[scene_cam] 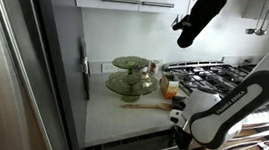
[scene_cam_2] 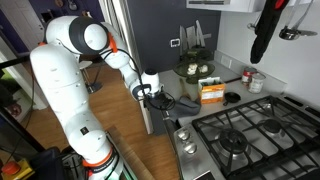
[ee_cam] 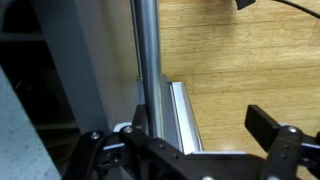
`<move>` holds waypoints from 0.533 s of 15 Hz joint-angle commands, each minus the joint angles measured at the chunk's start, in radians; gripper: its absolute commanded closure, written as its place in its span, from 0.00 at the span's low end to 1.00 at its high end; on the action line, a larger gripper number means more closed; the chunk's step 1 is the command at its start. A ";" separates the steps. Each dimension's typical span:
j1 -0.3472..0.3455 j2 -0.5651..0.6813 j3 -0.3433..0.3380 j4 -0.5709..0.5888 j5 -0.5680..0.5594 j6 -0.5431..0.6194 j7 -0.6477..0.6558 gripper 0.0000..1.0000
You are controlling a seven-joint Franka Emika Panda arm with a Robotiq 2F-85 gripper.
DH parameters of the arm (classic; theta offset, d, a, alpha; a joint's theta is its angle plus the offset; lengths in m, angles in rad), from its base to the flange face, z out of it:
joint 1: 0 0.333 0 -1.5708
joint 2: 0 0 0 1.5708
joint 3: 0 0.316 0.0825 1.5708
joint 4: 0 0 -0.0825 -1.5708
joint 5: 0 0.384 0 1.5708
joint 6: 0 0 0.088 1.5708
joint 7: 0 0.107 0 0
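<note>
My gripper (ee_cam: 205, 128) is open, with black fingers spread wide in the wrist view. A brushed metal bar handle (ee_cam: 146, 50) runs between them, close to the left finger and not gripped. In both exterior views the gripper (scene_cam: 182, 138) (scene_cam_2: 160, 95) sits low at the front of the cabinets, just below the white counter edge (scene_cam: 119, 129). It is near the stove. Nothing is held.
A green tiered glass stand (scene_cam: 132, 77) (scene_cam_2: 195, 68), an orange box (scene_cam_2: 212, 93) and a wooden spoon (scene_cam: 146, 104) are on the counter. A gas stove (scene_cam_2: 250, 130) is next to them. A black mitt (scene_cam: 199, 16) hangs above. A wood floor (ee_cam: 240, 60) lies below.
</note>
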 commanded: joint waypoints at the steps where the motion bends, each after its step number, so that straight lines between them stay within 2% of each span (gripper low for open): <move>1: -0.005 -0.026 0.074 -0.084 0.221 0.038 -0.129 0.00; 4: 0.002 -0.070 0.105 -0.122 0.355 0.024 -0.234 0.00; 5: 0.009 -0.007 0.091 -0.072 0.343 0.030 -0.248 0.00; 8: 0.014 -0.008 0.093 -0.084 0.344 0.011 -0.299 0.00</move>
